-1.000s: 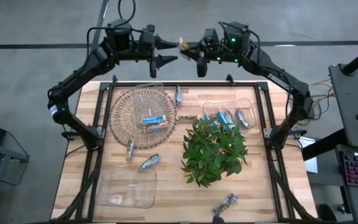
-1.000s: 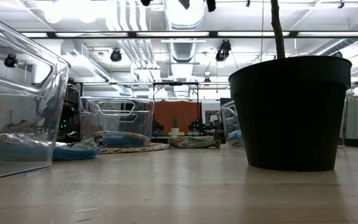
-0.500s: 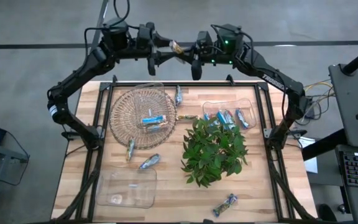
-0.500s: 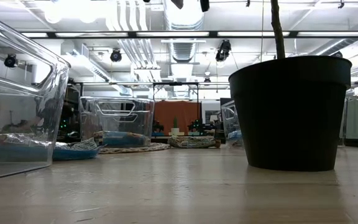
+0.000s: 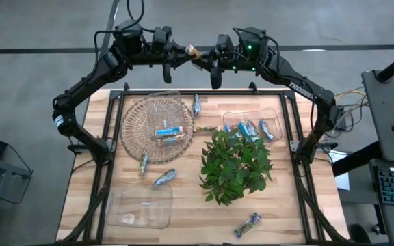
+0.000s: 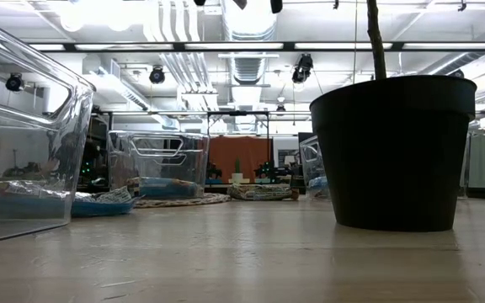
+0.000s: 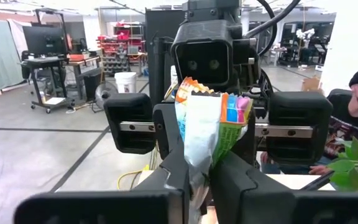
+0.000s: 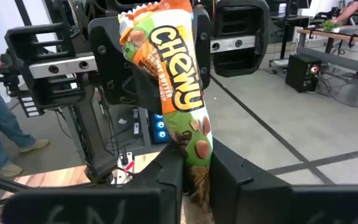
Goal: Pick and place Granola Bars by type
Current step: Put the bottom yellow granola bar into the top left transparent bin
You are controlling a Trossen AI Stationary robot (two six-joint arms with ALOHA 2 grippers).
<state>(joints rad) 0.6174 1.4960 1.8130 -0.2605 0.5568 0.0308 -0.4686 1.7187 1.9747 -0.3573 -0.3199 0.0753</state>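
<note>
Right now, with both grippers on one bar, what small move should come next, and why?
Probably the right gripper opens its jaws. Both it and the left gripper are shut on the same granola bar in mid-air, so one must let go before either arm carries it.

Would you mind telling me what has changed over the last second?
The left gripper and right gripper closed the gap above the table's far edge; both are now clamped on one granola bar, which the right held alone earlier. The bars on the table, the wire basket and plant stayed put.
</note>
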